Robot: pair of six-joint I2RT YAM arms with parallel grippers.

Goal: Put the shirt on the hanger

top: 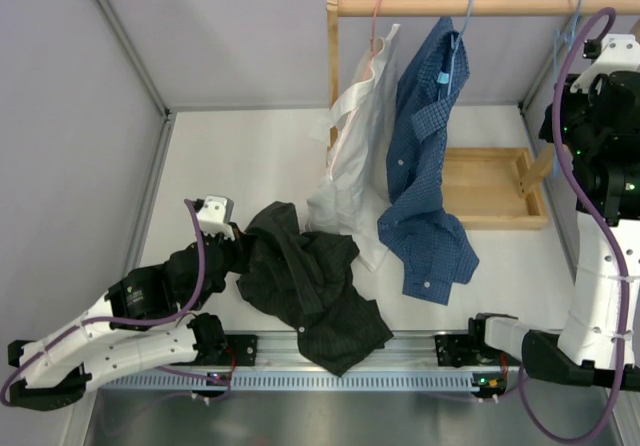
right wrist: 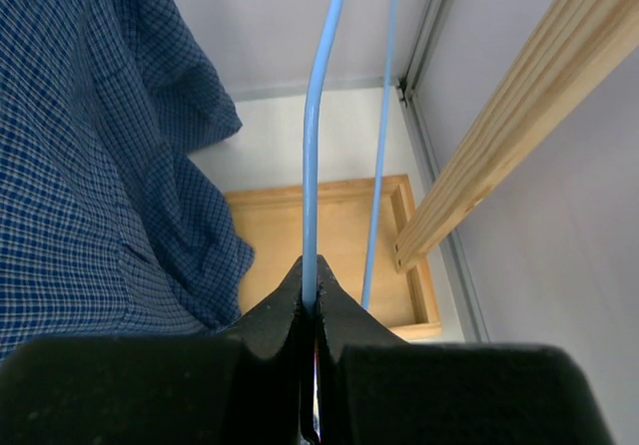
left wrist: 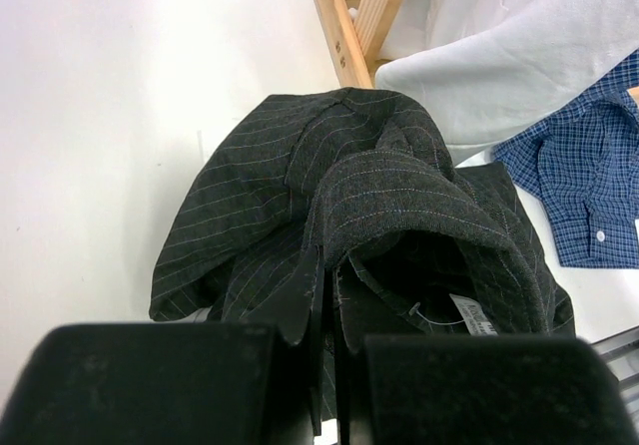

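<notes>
Three grey walls (top: 250,36) enclosed a white table (top: 250,156). Three shirts showed: the dark shirt (top: 300,286) lay crumpled on the table at left, pinched in the closed left gripper (left wrist: 327,280); a white shirt (top: 350,176) and a blue checked shirt (top: 420,156) hung from the wooden rail (top: 500,5). Far right, the right gripper (right wrist: 311,290) clamped the light-blue wire hanger (right wrist: 318,116).

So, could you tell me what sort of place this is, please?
Most likely a robotics lab test cell, not a home: plain panel walls box in a white table, the left arm and right arm are bolted to a metal rail, and a wooden rack holds a white shirt and a blue shirt.
</notes>
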